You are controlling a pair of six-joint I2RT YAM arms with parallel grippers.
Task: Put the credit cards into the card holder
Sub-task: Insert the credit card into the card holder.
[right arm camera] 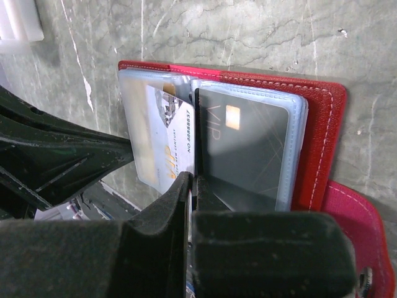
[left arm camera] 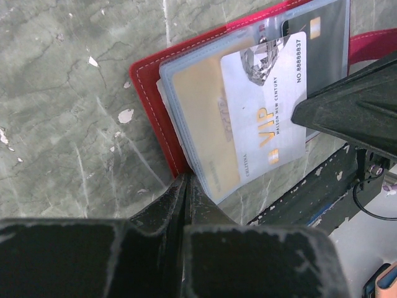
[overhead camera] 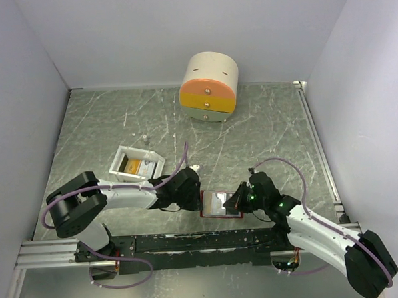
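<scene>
The red card holder [overhead camera: 221,204] lies open near the table's front, between my two grippers. In the left wrist view its red cover [left arm camera: 149,93] carries clear sleeves with a tan card [left arm camera: 198,118] and a white VIP card [left arm camera: 263,112]. In the right wrist view a dark card [right arm camera: 245,149] sits in the right-hand sleeve. My left gripper [left arm camera: 186,178] is shut, its tips at the holder's near left corner. My right gripper [right arm camera: 193,179] is shut on the edge of the white VIP card at the holder's middle fold. Orange-gold cards [overhead camera: 130,166] lie in the white tray.
The white tray [overhead camera: 121,155] stands left of centre, just behind my left arm. A round cream-and-orange drawer box [overhead camera: 209,87] stands at the back. A black rail [overhead camera: 190,241] runs along the front edge, close under the holder. Walls close in both sides.
</scene>
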